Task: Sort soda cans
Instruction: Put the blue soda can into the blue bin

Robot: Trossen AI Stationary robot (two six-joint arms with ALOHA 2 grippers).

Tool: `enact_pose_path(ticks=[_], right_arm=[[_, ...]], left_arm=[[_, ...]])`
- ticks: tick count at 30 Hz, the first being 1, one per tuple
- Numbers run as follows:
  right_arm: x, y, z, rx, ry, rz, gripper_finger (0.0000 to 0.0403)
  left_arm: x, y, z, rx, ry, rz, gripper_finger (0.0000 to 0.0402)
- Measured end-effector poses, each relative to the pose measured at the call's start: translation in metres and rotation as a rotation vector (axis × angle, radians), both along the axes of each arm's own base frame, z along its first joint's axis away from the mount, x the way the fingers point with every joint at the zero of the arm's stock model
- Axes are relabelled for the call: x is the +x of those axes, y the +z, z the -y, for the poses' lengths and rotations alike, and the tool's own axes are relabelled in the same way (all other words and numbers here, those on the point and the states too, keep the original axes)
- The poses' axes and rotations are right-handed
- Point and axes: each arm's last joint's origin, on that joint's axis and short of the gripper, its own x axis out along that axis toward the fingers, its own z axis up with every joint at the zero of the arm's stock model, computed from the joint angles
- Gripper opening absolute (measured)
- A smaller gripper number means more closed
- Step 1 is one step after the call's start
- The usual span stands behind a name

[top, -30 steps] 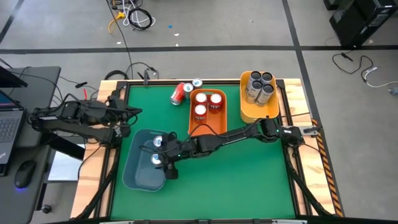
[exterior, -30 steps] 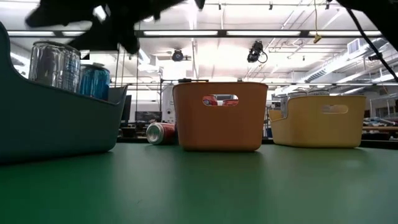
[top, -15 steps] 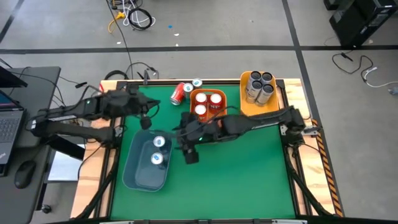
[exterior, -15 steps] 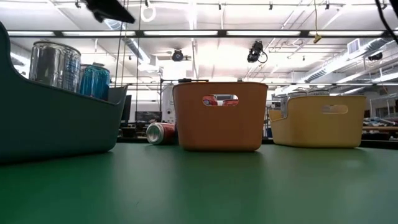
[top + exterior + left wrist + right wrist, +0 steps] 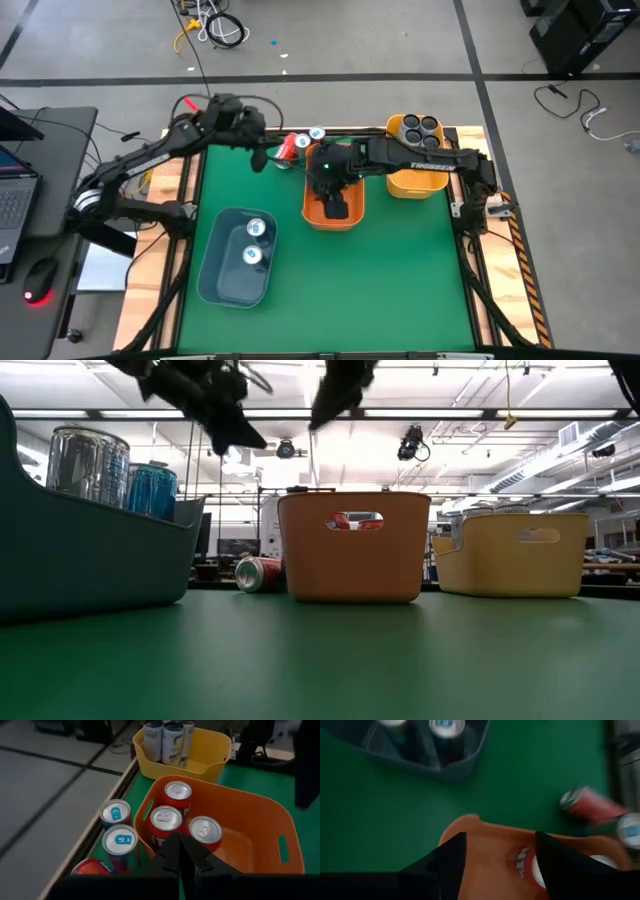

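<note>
**Both arms over the far side of the tabletop, cans split among three bins**

The left end effector (image 5: 258,158) hangs above the green tabletop (image 5: 380,270) at about 11 o'clock from its centre, just beside the loose cans. In the left wrist view its two dark fingers (image 5: 182,855) meet in a closed point with nothing between them. The right end effector (image 5: 335,205) sits over the orange bin (image 5: 318,218), at 12 o'clock from the tabletop's centre; in the right wrist view its fingers (image 5: 450,855) stand spread apart and empty, with the orange bin's rim below them.

Three red cans (image 5: 166,820) stand upright inside the orange bin, touching one another. Outside the bin, against its wall toward 10 o'clock, two teal-blue cans (image 5: 120,842) with white tops stand upright side by side, and one more red can (image 5: 288,148) lies on its side beside them.

The yellow bin (image 5: 412,183) stands at 1 o'clock, next to the orange one, and holds four silver-white cans with dark tops packed upright. The blue bin (image 5: 222,275) lies at 8 o'clock, well apart from the others, with two more teal-blue cans (image 5: 255,228) upright inside it. In the low view these rise above the blue bin's wall.
</note>
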Motion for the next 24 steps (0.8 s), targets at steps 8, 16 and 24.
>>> enact_pose_path(ticks=[8,16,24], right_arm=[[-0.014,-0.055,0.044,0.156,0.025,-0.017,0.0207],[-0.034,-0.094,0.041,0.195,0.017,0.040,0.0194],[-0.056,-0.097,0.026,0.233,-0.015,0.089,0.0185]], left_arm=[[0.024,-0.019,-0.041,-0.090,-0.068,-0.051,0.0001],[0.037,-0.039,-0.054,0.012,0.016,-0.174,0.0042],[0.052,-0.063,-0.069,-0.090,0.117,-0.178,0.0149]])
